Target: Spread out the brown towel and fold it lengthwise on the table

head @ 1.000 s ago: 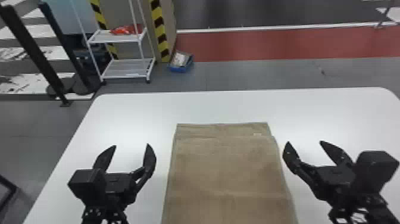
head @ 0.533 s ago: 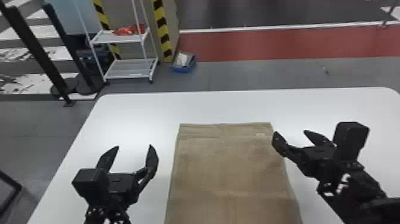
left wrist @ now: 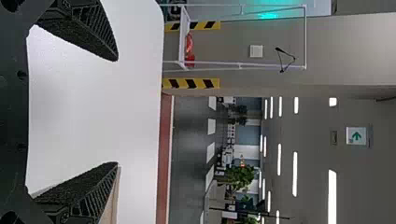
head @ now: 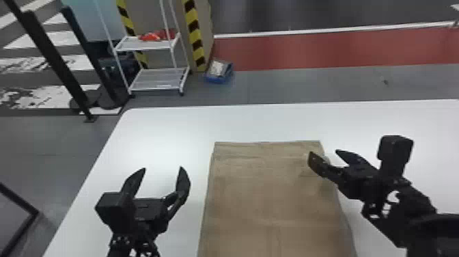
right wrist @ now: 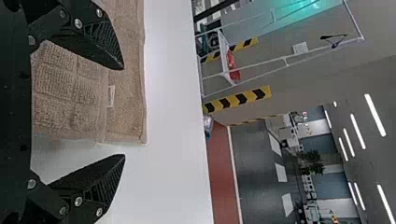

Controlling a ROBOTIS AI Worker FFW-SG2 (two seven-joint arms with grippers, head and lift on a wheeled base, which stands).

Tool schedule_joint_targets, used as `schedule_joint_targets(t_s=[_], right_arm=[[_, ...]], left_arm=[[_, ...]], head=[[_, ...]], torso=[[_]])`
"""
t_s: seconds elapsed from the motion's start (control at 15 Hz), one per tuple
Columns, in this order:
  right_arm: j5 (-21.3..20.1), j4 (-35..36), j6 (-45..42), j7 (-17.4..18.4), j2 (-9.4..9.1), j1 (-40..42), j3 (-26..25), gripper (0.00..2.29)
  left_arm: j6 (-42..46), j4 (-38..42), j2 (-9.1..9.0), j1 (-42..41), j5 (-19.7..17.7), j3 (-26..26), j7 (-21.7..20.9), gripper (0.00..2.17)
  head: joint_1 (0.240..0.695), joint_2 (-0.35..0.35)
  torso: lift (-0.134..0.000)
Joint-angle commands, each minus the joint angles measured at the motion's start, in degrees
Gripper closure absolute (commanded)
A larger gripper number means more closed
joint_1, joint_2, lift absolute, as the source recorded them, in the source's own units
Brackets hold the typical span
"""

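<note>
Relative to the earlier frames, the right end effector [head: 323, 152] moves inward from beside the brown towel [head: 266, 201] to its far right corner, and its wrist turns. The left end effector [head: 163, 168] keeps its station to the left of the towel.

Right end effector: released, fingers spread, grasping nothing. One finger extends over the towel near the far right corner; the other is above the bare worktop [head: 164, 136], outside the towel's right edge. Contact between finger and cloth cannot be confirmed.

Left end effector: released, fingers spread wide, positioned above the worktop, near the towel's left edge and apart from it.

Towel: lies flat on the worktop between the two end effectors, long sides running away from the robot. In the right wrist view, an upper layer ends short of the far edge of the layer beneath. A small white label [right wrist: 111, 96] shows at that step.

Background: a white shelf trolley [head: 158, 79] carries red items [head: 153, 36]. Beside it, a blue bin [head: 218, 80] rests on the floor.
</note>
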State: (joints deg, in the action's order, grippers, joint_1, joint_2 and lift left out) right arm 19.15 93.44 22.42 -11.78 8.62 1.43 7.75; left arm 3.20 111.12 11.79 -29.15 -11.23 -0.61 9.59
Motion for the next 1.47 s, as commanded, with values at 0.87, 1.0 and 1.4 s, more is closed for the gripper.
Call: schedule_joint_targets(t_s=[0.87,1.0,1.4], right_arm=[[0.1,-3.97,0.04,-1.32,-0.27,-1.87,1.04,0.48],[0.19,-4.23,0.04,-1.23,-0.27,-1.87,1.04,0.53],[0.71,-2.39,0.04,-1.23,-0.27,0.06,0.08,0.56]], left_arm=[[0.0,-0.55,-0.1,0.14,-0.02,0.0,-0.09,0.09],[0.18,-0.55,-0.1,-0.03,-0.02,0.17,-0.01,0.09],[0.18,-0.55,-0.1,-0.12,-0.02,0.17,-0.01,0.09]], head=[[0.695,0.181],[0.695,0.181],[0.695,0.182]], torso=[[-0.125],[-0.125],[-0.125]])
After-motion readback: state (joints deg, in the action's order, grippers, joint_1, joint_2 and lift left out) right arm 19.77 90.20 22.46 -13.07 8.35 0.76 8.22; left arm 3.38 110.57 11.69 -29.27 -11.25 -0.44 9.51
